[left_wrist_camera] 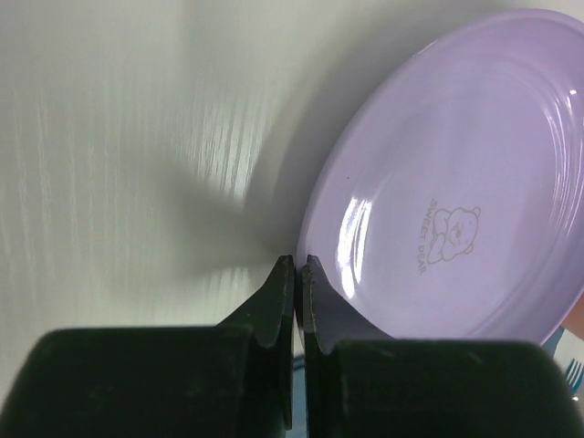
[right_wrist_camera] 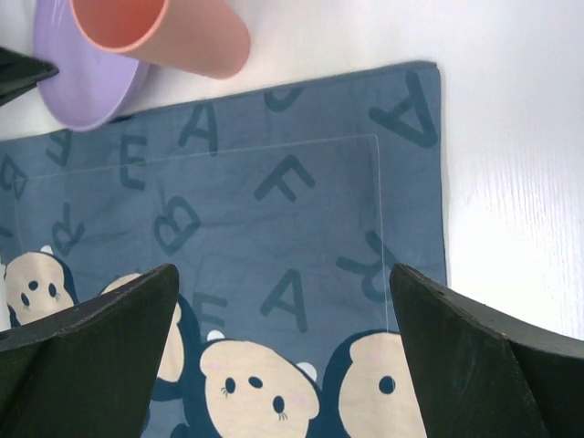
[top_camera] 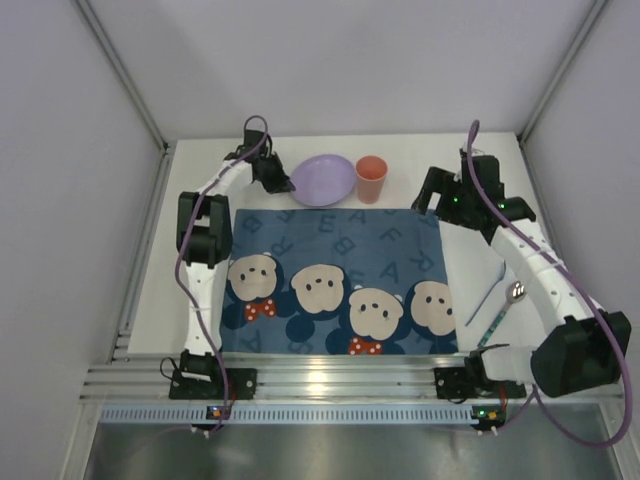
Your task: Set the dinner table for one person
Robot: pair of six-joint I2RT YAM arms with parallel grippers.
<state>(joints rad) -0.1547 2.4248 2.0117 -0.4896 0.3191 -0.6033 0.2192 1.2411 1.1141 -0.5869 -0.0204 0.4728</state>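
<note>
A purple plate (top_camera: 323,180) (left_wrist_camera: 456,182) (right_wrist_camera: 82,82) lies on the white dinner table (top_camera: 165,290) (left_wrist_camera: 109,137) just behind the mat's back edge. My left gripper (top_camera: 274,180) (left_wrist_camera: 297,260) is shut on the plate's left rim, one finger over the plate and one outside it. An orange cup (top_camera: 371,179) (right_wrist_camera: 164,32) stands right of the plate. Above the back right corner of the dark blue bear mat (top_camera: 340,280) (right_wrist_camera: 274,182) hangs my right gripper (top_camera: 432,200) (right_wrist_camera: 283,269), wide open, with nothing between its fingers.
A spoon (top_camera: 508,302) and a blue fork (top_camera: 485,297) lie on the table right of the mat, beside the right arm. White walls close off the back and both sides. A metal rail (top_camera: 330,382) runs along the near edge.
</note>
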